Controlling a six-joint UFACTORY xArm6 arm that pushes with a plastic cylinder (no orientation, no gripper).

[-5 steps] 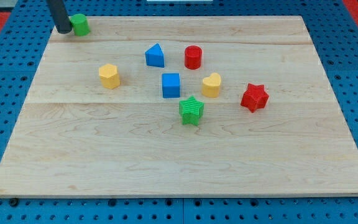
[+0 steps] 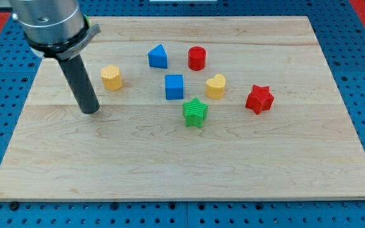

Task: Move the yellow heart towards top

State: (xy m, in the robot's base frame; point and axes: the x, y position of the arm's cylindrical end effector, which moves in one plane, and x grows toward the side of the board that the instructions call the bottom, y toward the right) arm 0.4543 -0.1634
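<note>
The yellow heart lies on the wooden board, right of the middle. My tip rests on the board at the view's left, far left of the heart and just below-left of a yellow hexagonal block. The rod's wide upper body hides the top left corner, and only a sliver of a green block shows there.
A blue cube sits left of the heart. A green star lies below-left of it, a red star to its right, a red cylinder above-left, and a blue triangular block further left.
My tip has moved from the top left corner, beside the green block, down and slightly right to a spot below-left of the yellow hexagonal block. The blocks have not moved.
</note>
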